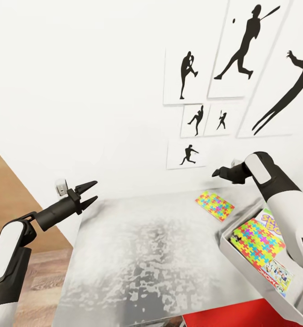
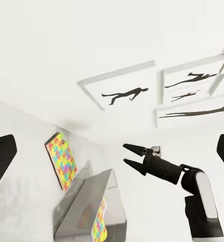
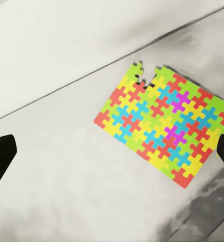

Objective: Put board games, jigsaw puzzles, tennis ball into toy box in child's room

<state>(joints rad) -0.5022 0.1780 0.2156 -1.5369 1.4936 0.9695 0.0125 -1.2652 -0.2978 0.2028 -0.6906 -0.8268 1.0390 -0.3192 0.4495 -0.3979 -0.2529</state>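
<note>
Toy box (image 1: pixel 242 261) holds 1 jigsaw; second jigsaw puzzle (image 1: pixel 215 205) lies flat, long axis diagonal (toward wall). Both grippers, left (image 1: pixel 93 192) and right (image 1: pixel 214 173), spread, empty.

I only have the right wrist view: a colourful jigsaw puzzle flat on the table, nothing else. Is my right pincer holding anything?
Observer: No. The right pincer hangs open and empty above the jigsaw puzzle.
Operator: Where is the toy box from there?
Observer: The toy box sits at the table's right edge, nearer the robot than that puzzle.
Operator: Anything in it already?
Observer: Yes, a second jigsaw puzzle lies on top of board games.
Operator: And the left pincer?
Observer: The left pincer is open, off the table's left edge.
</note>
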